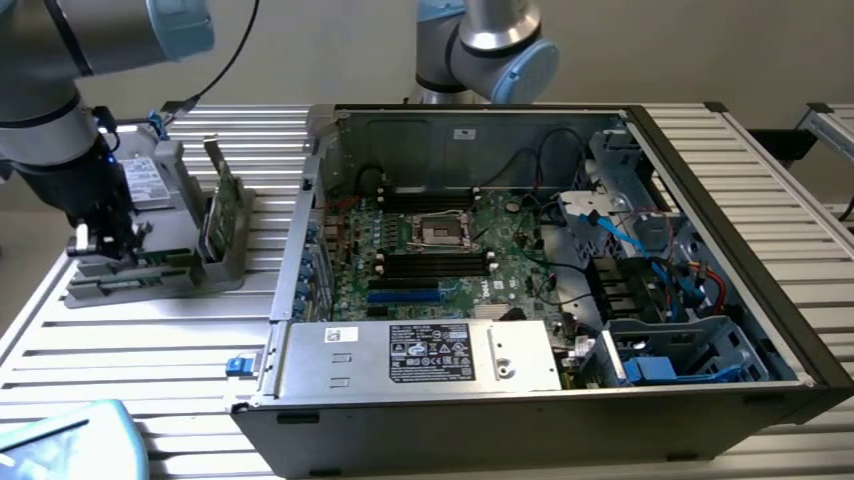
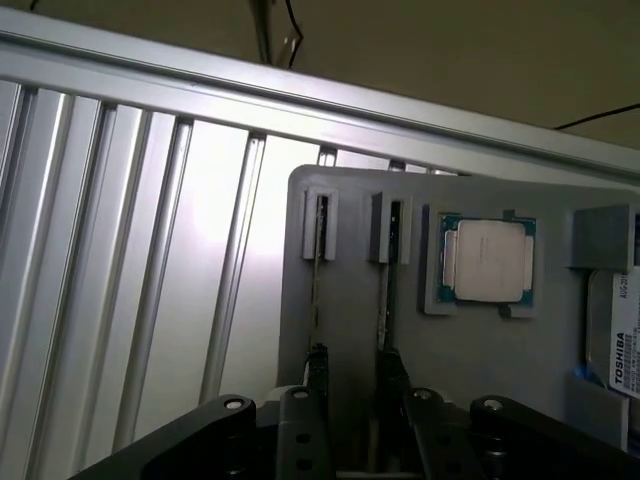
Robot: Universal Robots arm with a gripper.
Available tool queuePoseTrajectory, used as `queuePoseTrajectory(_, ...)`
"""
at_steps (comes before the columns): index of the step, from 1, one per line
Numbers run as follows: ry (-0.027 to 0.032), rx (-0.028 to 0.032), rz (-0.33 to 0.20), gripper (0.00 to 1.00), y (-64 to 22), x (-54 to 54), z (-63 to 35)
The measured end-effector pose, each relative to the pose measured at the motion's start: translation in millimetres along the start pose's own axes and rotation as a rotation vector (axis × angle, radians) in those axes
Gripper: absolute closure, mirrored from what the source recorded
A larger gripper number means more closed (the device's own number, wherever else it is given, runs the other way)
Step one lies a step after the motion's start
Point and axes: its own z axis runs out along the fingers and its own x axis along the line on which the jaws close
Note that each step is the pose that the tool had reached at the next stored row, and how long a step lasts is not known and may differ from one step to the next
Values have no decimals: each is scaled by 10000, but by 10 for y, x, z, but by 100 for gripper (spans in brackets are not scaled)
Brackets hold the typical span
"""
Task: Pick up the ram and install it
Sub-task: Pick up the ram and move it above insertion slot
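Fingers (image 2: 318, 370) of the gripper (image 2: 353, 365) stand apart in the wrist view, dark and blunt, with bare grey holder (image 2: 350, 250) showing in the gap; the gripper has closed part way and stopped, most likely against something. Each fingertip sits partway along a thin stick set on edge in the holder. The ram (image 2: 384, 300) is by one finger and a second stick (image 2: 315, 290) by the other, the two running side by side into their own grey slots. Whether the fingers touch either stick cannot be told. Beside the slots a square silver processor chip (image 2: 487, 262) lies flat in a shallow pocket. Past it a hard drive (image 2: 620, 340) with a white label sits at the holder's edge. The holder rests on a ribbed aluminium table (image 2: 120, 250).

In the exterior view the arm (image 1: 54, 80) reaches down at the exterior view's left, its gripper (image 1: 104, 240) low over the holder (image 1: 214, 270). A taller green card (image 1: 220, 210) stands upright in the holder, on the side nearer the computer case (image 1: 534, 420). The case lies open on the table (image 1: 134, 340), well apart from the ram, with its motherboard (image 1: 441, 250) exposed and a silver power supply (image 1: 414, 355) along its near wall. Behind the case rises a second arm (image 1: 487, 45).
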Motion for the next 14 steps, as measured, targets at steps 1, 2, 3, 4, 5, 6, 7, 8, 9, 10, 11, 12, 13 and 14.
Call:
queuePoseTrajectory(1, -13, -72, 6, 67, -9, 8, -1)
queuePoseTrajectory(2, -23, -126, 11, 67, -17, 14, -2)
queuePoseTrajectory(3, -25, -144, 12, 67, -22, 18, -1)
queuePoseTrajectory(4, -23, -146, 13, 67, -24, 18, 2)
queuePoseTrajectory(5, -18, -148, 15, 67, -26, 19, 10)
queuePoseTrajectory(6, -11, -151, 16, 67, -28, 21, 25)
queuePoseTrajectory(7, -3, -151, 16, 67, -30, 23, 41)
queuePoseTrajectory(8, 14, -153, 18, 67, -32, 25, 55)
queuePoseTrajectory(9, 39, -158, 21, 67, -34, 26, 66)
queuePoseTrajectory(10, 69, -162, 25, 67, -36, 27, 74)
queuePoseTrajectory(11, 106, -170, 29, 67, -38, 28, 78)
queuePoseTrajectory(12, 144, -177, 34, 67, -39, 28, 78)
queuePoseTrajectory(13, 181, -182, 38, 67, -40, 28, 79)
queuePoseTrajectory(14, 206, -190, 41, 67, -40, 29, 75)
